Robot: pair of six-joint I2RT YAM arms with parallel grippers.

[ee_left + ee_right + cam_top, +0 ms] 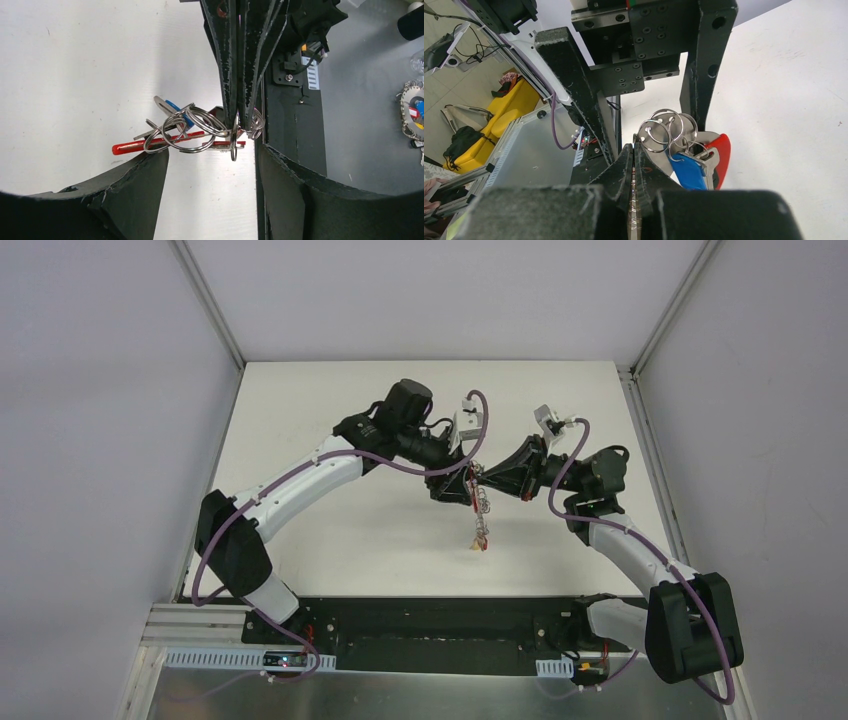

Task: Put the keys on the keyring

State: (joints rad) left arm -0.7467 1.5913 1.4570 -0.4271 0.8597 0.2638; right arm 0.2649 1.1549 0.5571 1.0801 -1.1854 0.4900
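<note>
The keyring (192,131), a bunch of grey metal rings with keys on them, one with a red head, hangs above the white table (330,540). My right gripper (633,147) is shut on one of its rings; in the left wrist view its black fingers (235,70) come down from the top and pinch that ring. A blue-headed key (686,171) and a silver key blade (710,159) hang on the rings beside the red-headed key (725,150). My left gripper (212,150) is open, its fingers either side of the bunch and just below it, touching nothing. From above, the keyring (481,520) dangles between both grippers.
Both arms meet over the table's middle. The black base plate (430,635) runs along the near edge. Another small bunch of rings with coloured bits (412,112) lies on the grey surface at the right edge of the left wrist view.
</note>
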